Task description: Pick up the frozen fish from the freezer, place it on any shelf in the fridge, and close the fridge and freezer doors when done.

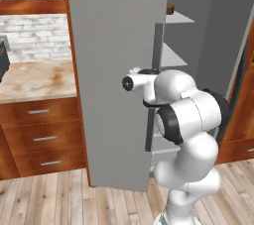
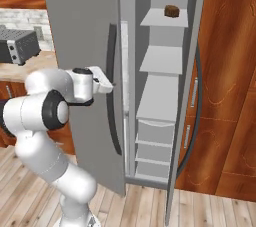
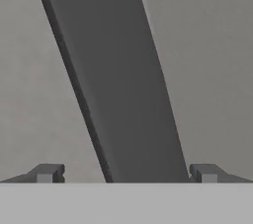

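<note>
Fingers [image 3: 45, 172] spread wide and empty astride the dark door handle [image 3: 118, 85] at frame centre, seemingly poised to grip it and swing the door [image 2: 80, 46].

Dark door handle [image 3: 123, 80] — between open fingertips [image 3: 47, 172]
</note>
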